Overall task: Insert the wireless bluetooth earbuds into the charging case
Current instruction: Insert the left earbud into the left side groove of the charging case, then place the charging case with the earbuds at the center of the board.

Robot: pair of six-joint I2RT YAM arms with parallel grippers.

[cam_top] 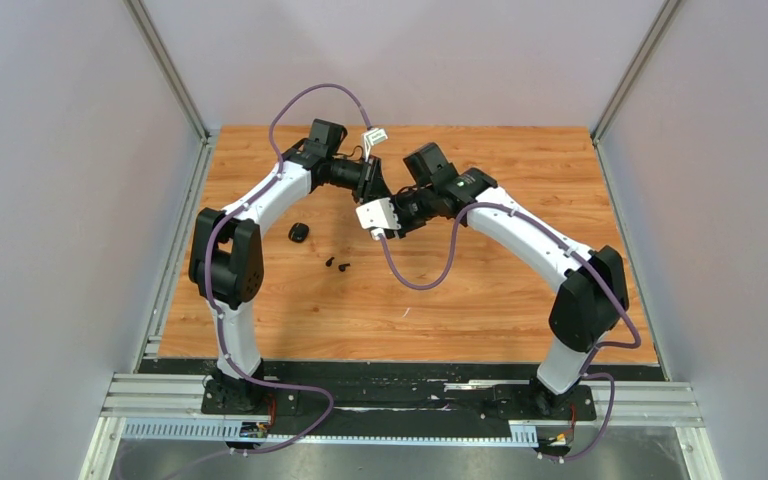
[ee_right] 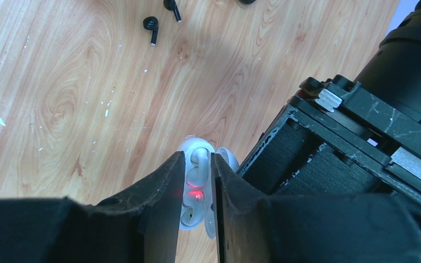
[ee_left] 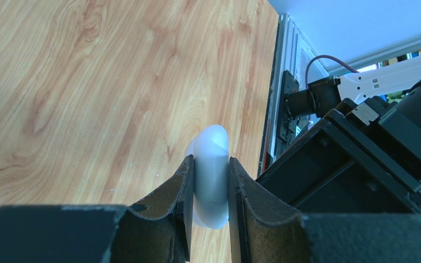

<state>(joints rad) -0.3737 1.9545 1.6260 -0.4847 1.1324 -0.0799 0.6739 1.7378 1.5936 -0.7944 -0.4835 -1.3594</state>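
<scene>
Left gripper (ee_left: pixel 211 164) clamps the white case (ee_left: pixel 212 139) — right gripper (ee_right: pixel 197 157) pinches its red-lit open body — black earbuds (ee_right: pixel 151 24) lie apart.

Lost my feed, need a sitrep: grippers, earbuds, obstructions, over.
Left gripper shut on white charging case. Right gripper narrow at its open top, grip unclear. Two black earbuds lying loose. Grippers crowded head to head.

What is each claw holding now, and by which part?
Both hold the white charging case. The right claw pinches its open body, empty earbud slots showing inside; left claw pinches a smooth rounded part, probably the lid.
</scene>
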